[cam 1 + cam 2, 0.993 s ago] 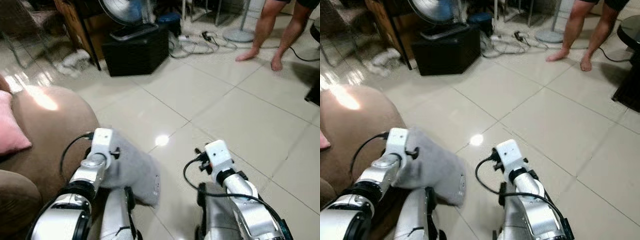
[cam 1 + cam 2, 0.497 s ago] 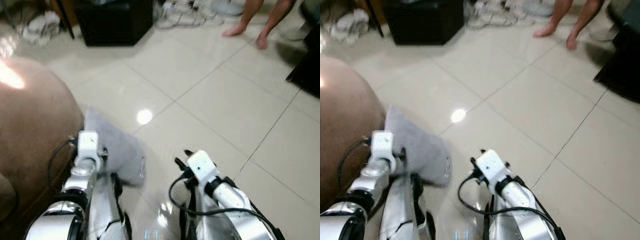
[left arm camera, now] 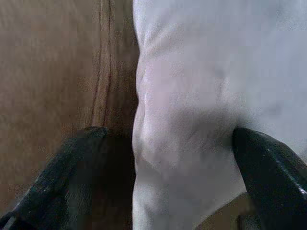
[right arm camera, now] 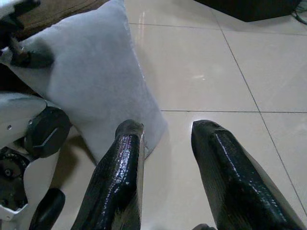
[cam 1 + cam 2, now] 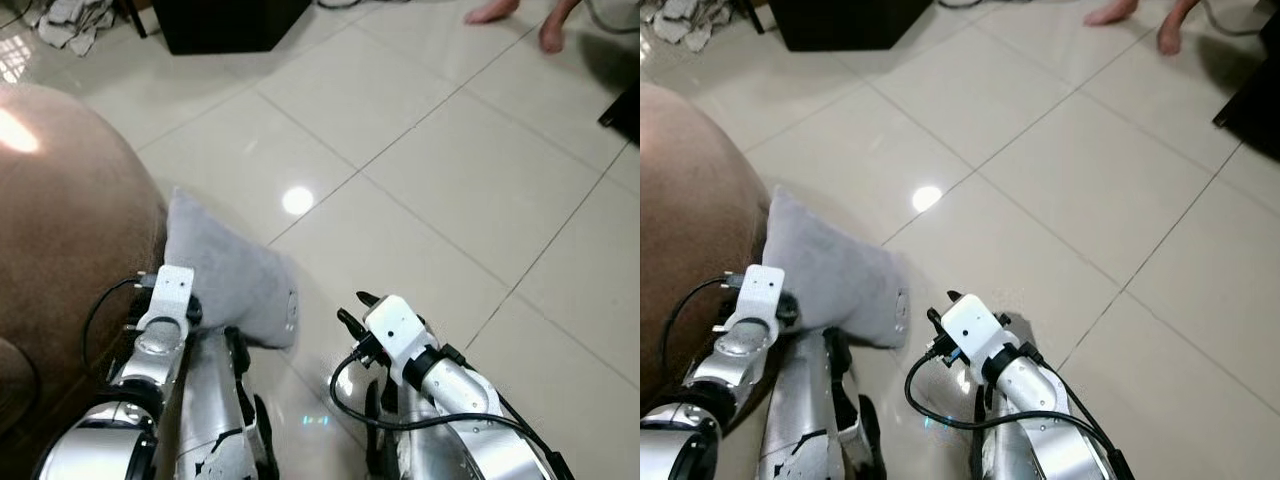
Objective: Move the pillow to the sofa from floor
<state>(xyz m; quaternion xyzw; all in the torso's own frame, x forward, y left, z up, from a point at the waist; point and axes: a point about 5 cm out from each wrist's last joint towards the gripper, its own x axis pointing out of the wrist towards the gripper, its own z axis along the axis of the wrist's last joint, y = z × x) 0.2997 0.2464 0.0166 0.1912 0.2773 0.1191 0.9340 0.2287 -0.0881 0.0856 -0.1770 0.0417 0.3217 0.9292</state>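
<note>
A grey pillow [image 5: 235, 285] stands tilted against the side of the brown sofa [image 5: 70, 200], its lower corner [image 4: 152, 136] at the tiled floor. My left gripper [image 3: 170, 139] is shut on the pillow's upper edge next to the sofa, with one black finger [image 3: 268, 163] pressed into the fabric and the other on the sofa side. My right gripper [image 4: 168, 127] is open low over the floor, just right of the pillow's lower corner, with nothing between its fingers.
The sofa's rounded arm fills the left. A black box [image 5: 230, 15] and a heap of cloth [image 5: 65, 15] lie at the far left. A person's bare feet [image 5: 490, 12] stand far right, beside dark furniture [image 5: 625, 100].
The view has tilted down and drawn in, so the far room has slid out of the top. The pillow stays in my left gripper beside the sofa. The right gripper's fingers now show.
</note>
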